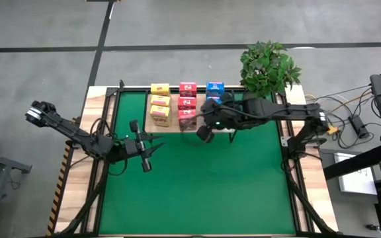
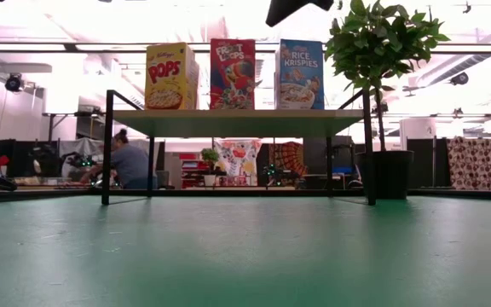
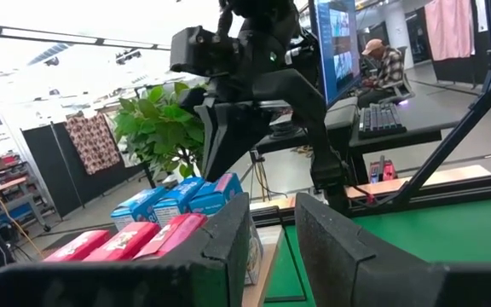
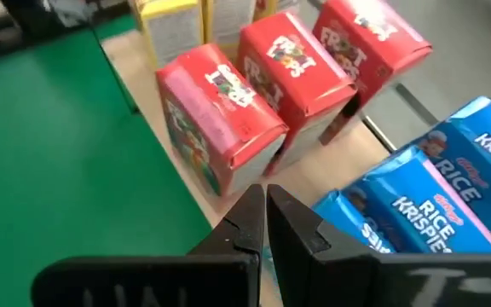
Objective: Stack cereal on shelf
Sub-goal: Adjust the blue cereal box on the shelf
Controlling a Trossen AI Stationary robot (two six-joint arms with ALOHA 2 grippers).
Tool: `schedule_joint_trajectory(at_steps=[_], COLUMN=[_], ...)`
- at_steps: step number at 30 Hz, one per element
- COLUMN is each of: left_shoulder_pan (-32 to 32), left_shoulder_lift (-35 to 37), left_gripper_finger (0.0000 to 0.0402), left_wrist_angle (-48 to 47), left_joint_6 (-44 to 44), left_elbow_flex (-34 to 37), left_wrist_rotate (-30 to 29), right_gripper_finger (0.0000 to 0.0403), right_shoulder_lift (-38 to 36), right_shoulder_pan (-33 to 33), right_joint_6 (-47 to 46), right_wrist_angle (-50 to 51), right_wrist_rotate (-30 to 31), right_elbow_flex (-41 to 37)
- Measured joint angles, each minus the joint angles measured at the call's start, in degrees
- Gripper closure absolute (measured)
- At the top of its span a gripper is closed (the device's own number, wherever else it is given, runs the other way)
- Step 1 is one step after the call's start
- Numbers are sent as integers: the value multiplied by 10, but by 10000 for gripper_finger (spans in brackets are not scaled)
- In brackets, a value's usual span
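The cereal boxes stand upright in three rows on the shelf [image 1: 174, 127] at the mat's far edge: yellow [image 1: 159, 102], red [image 1: 187, 106] and blue [image 1: 215, 88]. The low view shows the front yellow [image 2: 170, 77], red [image 2: 233, 74] and blue [image 2: 300, 74] boxes on the board [image 2: 237, 122]. My right gripper [image 4: 265, 217] is shut with nothing in it. It hangs above the shelf's near edge [image 1: 206, 134], between the red [image 4: 224, 119] and blue [image 4: 416, 196] rows. My left gripper [image 3: 271, 247] waits open over the mat's left part [image 1: 147, 155], pointing toward the shelf.
A potted plant [image 1: 268, 66] stands at the shelf's right end, its pot [image 2: 390, 175] beside the shelf's right leg. The green mat [image 1: 204, 185] lies bare in front of the shelf. A black frame rail [image 1: 290, 165] borders the mat. People sit at desks beyond the table.
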State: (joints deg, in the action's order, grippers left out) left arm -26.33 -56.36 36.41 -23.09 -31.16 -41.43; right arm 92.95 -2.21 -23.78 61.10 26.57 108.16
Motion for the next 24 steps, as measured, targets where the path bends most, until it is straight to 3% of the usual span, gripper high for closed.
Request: schedule_joint_trajectory(at_steps=[11,24], left_shoulder_pan=[0,0], left_shoulder_lift=[0,0], left_gripper_finger=[322,322], left_wrist_angle=[-1,-1], left_joint_6=[0,0], left_elbow_flex=[0,0], left_wrist_rotate=[0,0], right_gripper_finger=[394,394], right_shoulder_lift=[122,139], right_shoulder_pan=[24,32], right_joint_6=[5,-7], right_wrist_angle=[168,222], right_wrist_rotate=[4,50], right_elbow_flex=[179,184])
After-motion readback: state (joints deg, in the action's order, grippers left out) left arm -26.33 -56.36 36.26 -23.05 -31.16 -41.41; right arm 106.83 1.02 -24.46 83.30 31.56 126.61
